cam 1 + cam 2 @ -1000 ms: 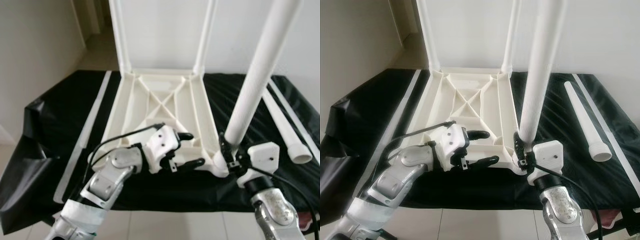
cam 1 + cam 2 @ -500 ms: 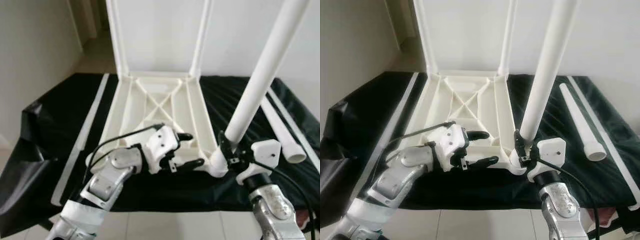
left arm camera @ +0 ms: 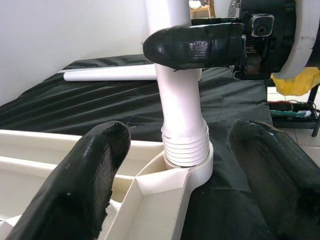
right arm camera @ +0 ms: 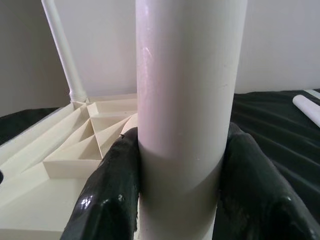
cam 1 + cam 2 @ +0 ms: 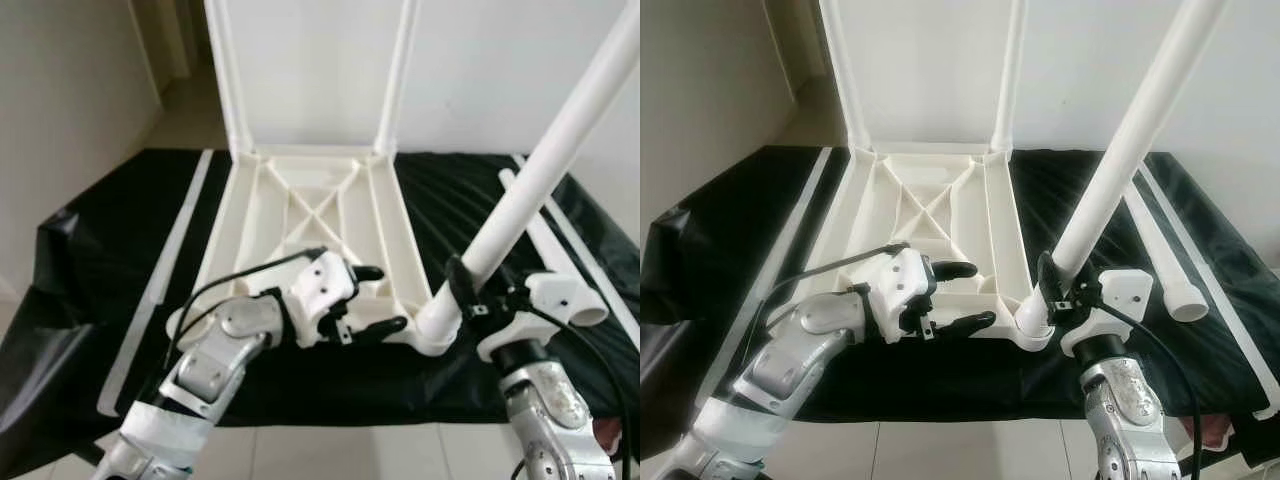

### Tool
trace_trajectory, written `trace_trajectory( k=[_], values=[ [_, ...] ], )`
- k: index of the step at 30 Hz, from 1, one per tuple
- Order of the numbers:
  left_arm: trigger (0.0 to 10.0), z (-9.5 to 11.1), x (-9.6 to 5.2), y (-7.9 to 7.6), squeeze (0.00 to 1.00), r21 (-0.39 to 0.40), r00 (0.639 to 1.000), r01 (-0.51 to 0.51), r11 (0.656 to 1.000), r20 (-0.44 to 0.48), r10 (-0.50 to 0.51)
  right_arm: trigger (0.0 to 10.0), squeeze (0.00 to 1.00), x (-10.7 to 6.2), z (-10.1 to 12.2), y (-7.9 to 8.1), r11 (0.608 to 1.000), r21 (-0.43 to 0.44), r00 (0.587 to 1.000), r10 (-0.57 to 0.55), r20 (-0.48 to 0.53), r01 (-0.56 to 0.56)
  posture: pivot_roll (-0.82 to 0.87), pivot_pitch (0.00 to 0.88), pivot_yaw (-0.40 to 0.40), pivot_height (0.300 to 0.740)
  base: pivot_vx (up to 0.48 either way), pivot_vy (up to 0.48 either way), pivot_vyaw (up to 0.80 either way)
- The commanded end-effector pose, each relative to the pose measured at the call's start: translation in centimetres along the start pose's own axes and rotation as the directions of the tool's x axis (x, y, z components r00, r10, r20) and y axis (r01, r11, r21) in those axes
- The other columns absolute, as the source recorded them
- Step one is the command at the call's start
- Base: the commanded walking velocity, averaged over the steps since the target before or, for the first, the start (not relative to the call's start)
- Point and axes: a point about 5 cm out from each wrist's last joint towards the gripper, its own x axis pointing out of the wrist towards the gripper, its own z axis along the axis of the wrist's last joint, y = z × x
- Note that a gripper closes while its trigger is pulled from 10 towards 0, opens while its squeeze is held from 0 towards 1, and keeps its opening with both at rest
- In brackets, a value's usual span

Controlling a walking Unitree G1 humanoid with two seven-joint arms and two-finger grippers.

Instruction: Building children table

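One upturned white plastic tabletop (image 5: 310, 215) on black sheet (image 5: 110, 240) — four white plastic legs: two upright at tabletop's far corners (image 5: 222, 80), one tilted at near-right corner (image 5: 560, 150), one lying right of tabletop (image 5: 1160, 255).

Silver jointed arms, white wrist housings, black cables, black two-fingered tools.

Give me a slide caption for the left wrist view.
Right gripper clamps the white leg at the tabletop's corner socket.
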Motion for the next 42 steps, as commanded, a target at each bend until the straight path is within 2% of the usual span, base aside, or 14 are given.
trace_trajectory(
  k=[1, 3, 5, 15, 20, 32, 36, 39, 40, 41, 42],
  values=[
    [10.0, 0.4, -0.1, 0.1, 0.00, 0.019, 1.000, 0.028, 0.999, 0.004, -0.028, 10.0, 0.00, -0.9, -3.0, -0.2, 0.998, -0.058, 0.987, -0.007, -0.162, -0.003, -0.03, 0.011, 0.006, 0.740, 0.000, 0.000, 0.00],
    [10.0, 0.4, -0.1, 0.2, 0.00, 0.020, 1.000, 0.025, 0.999, 0.003, -0.025, 10.0, 0.00, -1.2, -2.7, 0.6, 0.982, -0.168, 0.990, 0.068, -0.127, -0.089, -0.04, 0.013, 0.006, 0.740, 0.000, 0.000, 0.00],
    [10.0, 0.4, -0.2, 0.3, 0.00, 0.019, 1.000, 0.023, 1.000, 0.003, -0.023, 10.0, 0.00, -1.4, -2.9, 0.8, 0.978, -0.180, 0.986, 0.083, -0.144, -0.109, -0.04, 0.015, 0.005, 0.740, 0.000, 0.000, 0.00],
    [10.0, 0.4, -0.1, 0.3, 0.00, 0.018, 1.000, 0.022, 1.000, 0.004, -0.022, 10.0, 0.00, -1.6, -3.3, -0.3, 0.992, -0.124, 0.987, 0.011, -0.160, -0.031, -0.04, 0.021, 0.009, 0.740, 0.000, 0.000, 0.00],
    [10.0, 0.5, -0.2, 0.5, 0.00, 0.019, 1.000, 0.021, 1.000, 0.004, -0.021, 10.0, 0.00, -1.8, -3.8, -0.8, 0.998, -0.052, 0.984, -0.050, -0.173, 0.041, -0.04, 0.023, 0.011, 0.740, 0.000, 0.000, 0.00],
    [10.0, 0.5, -0.2, 0.5, 0.00, 0.018, 1.000, 0.024, 1.000, 0.004, -0.024, 10.0, 0.00, -1.8, -4.1, -0.9, 0.996, -0.066, 0.983, -0.068, -0.171, 0.058, -0.04, 0.023, 0.013, 0.740, 0.000, 0.000, 0.00],
    [10.0, 0.5, -0.3, 0.5, 0.00, 0.022, 1.000, 0.021, 1.000, 0.000, -0.021, 10.0, 0.00, -1.7, -3.7, -0.8, 0.979, -0.147, 0.979, -0.157, -0.128, 0.138, -0.04, 0.023, 0.013, 0.740, 0.000, 0.000, 0.00],
    [10.0, 0.5, -0.3, 0.5, 0.00, 0.022, 1.000, 0.020, 1.000, 0.000, -0.020, 10.0, 0.00, -1.7, -3.6, -0.9, 0.975, -0.160, 0.977, -0.173, -0.122, 0.153, -0.04, 0.023, 0.013, 0.740, 0.000, 0.000, 0.00],
    [10.0, 0.5, -0.3, 0.5, 0.00, 0.023, 1.000, 0.017, 1.000, 0.002, -0.017, 10.0, 0.00, -1.7, -3.9, -1.0, 0.959, -0.167, 0.963, -0.249, -0.107, 0.229, -0.03, 0.016, 0.006, 0.740, 0.000, 0.000, 0.00],
    [10.0, 0.5, -0.3, 0.5, 0.00, 0.023, 1.000, 0.017, 1.000, 0.002, -0.017, 10.0, 0.00, -1.7, -3.9, -1.0, 0.959, -0.167, 0.963, -0.249, -0.107, 0.229, -0.03, 0.016, 0.006, 0.740, 0.000, 0.000, 0.00],
    [10.0, 0.5, -0.2, 0.6, 0.00, 0.021, 1.000, 0.013, 1.000, 0.004, -0.014, 10.0, 0.00, -1.7, -4.1, -1.2, 0.938, -0.170, 0.941, -0.323, -0.101, 0.304, -0.03, 0.014, 0.003, 0.740, 0.000, 0.000, 0.00]
  ],
)
